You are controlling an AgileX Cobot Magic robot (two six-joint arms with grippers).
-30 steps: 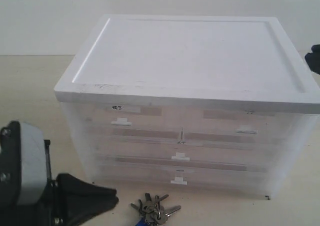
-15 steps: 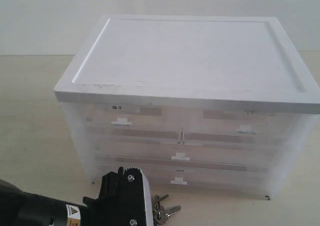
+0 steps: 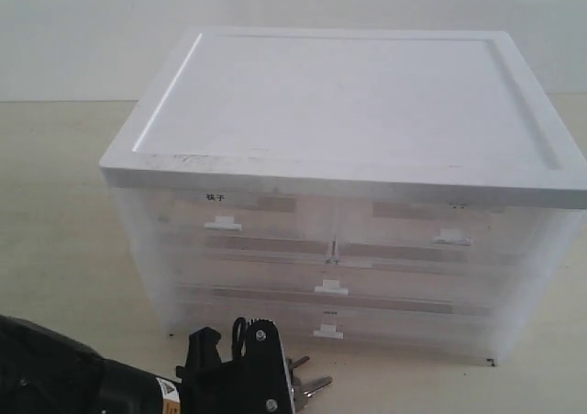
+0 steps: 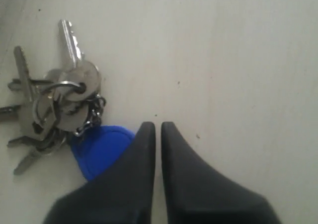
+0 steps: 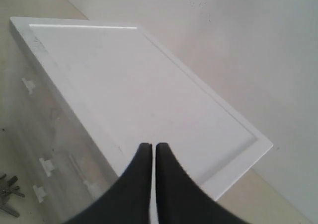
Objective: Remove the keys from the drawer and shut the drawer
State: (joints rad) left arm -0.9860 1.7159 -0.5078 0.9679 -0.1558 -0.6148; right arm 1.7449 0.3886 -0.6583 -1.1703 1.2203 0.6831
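The keys (image 4: 59, 100), a silver bunch on a ring with a blue fob (image 4: 102, 147), lie on the table in front of the cabinet. In the exterior view only a few key tips (image 3: 310, 386) show beside my left arm (image 3: 229, 377). My left gripper (image 4: 158, 127) is shut with nothing in it; its tips hover right next to the fob, one finger covering part of it. The drawer (image 3: 452, 239), top right with a white tab handle, sits flush with the cabinet front. My right gripper (image 5: 151, 147) is shut and empty off to the right of the cabinet.
The translucent cabinet (image 3: 348, 111) has another half-width drawer (image 3: 222, 222) at the top left and full-width drawers (image 3: 330, 287) below, all pushed in. Pale table surface (image 3: 55, 203) extends to the left of the cabinet, and a white wall stands behind.
My left arm has swung from the far left to the right and now covers most of the keys in the exterior view. The dark tip at the right edge has gone.
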